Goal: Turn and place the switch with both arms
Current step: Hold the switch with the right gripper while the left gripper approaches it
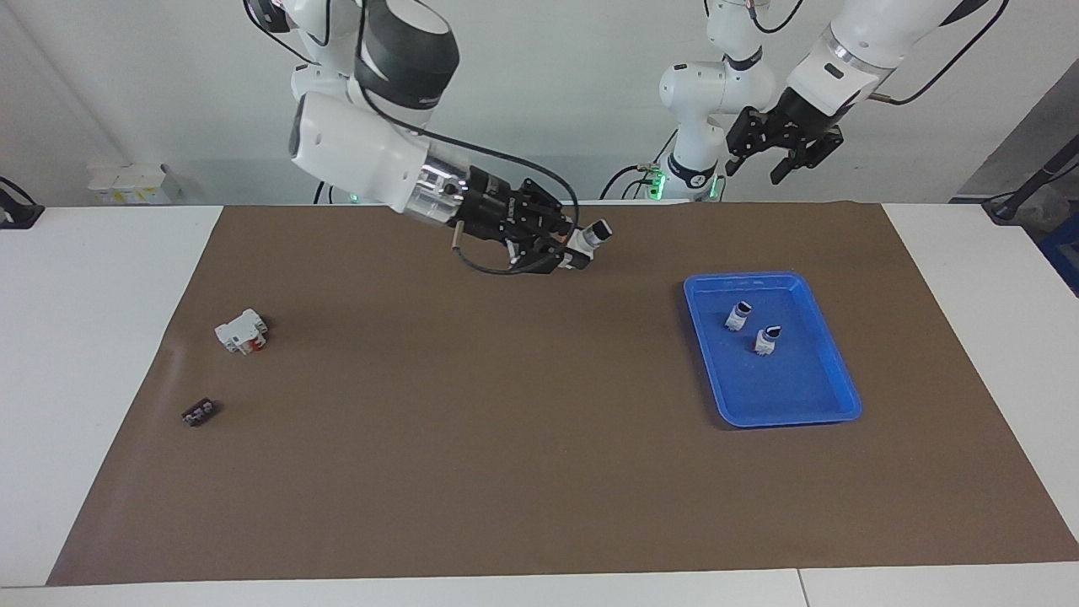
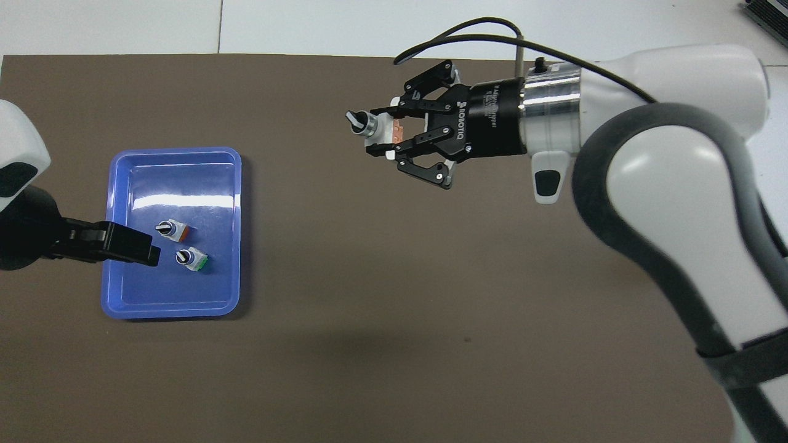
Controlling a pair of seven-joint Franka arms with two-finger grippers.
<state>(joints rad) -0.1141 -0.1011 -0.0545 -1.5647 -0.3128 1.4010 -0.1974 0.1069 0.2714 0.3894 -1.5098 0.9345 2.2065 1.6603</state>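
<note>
1. The right end effector (image 1: 566, 244) is gripping the switch (image 1: 587, 239) in the air over the brown mat (image 1: 506, 438), knob pointing toward the blue tray (image 1: 830, 354).
2. Looking light, rigid and smooth, the switch is probably best pinched across its white-grey body, leaving the knob free.
3. The fingers are hiding most of its body; the raised left end effector (image 1: 784, 139) is open and empty.

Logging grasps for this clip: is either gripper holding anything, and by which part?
The right gripper holds the switch by its orange-ended body, knob sticking out. The left gripper holds nothing.
</note>
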